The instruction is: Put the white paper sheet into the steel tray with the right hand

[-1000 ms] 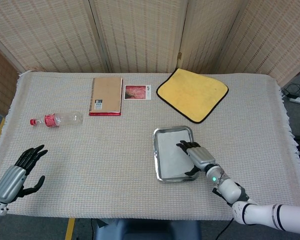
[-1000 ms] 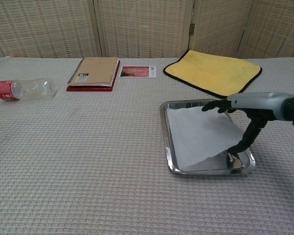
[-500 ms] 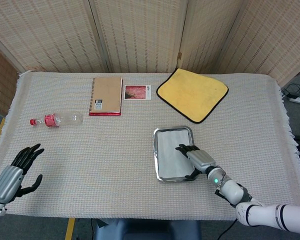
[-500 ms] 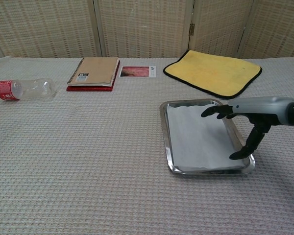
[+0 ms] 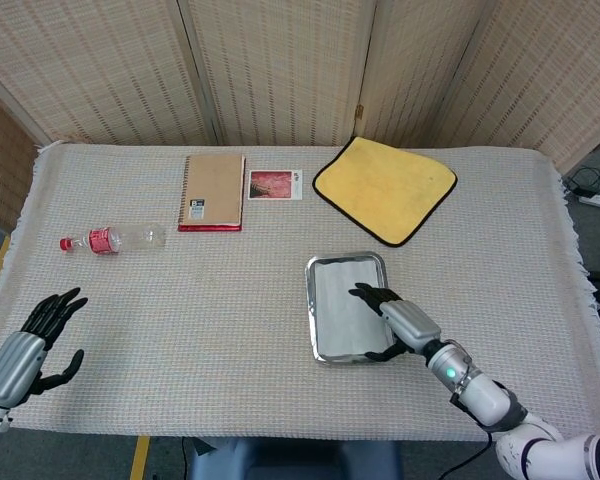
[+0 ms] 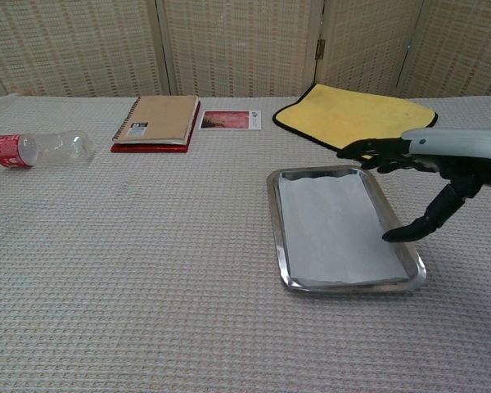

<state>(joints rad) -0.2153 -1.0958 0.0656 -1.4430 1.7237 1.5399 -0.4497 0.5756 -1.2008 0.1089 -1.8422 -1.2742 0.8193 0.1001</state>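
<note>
Head view, taken from the tray (image 6: pixel 275 221) outward: off at the counter's near-left corner, far left of the tray, the left hand (image 5: pixel 25 348) hangs empty with fingers apart. In the tray the paper (image 6: pixel 335 229) lies flat, corner to corner, where a second ago its near corner was still propped up over the rim. Above the tray's right edge the right hand (image 6: pixel 425 176) has lifted clear, fingers (image 6: pixel 368 150) spread and holding nothing; half a second back its thumb reached down to the rim. The paper sits below and left of those fingers, untouched, so placing looks finished.
</note>
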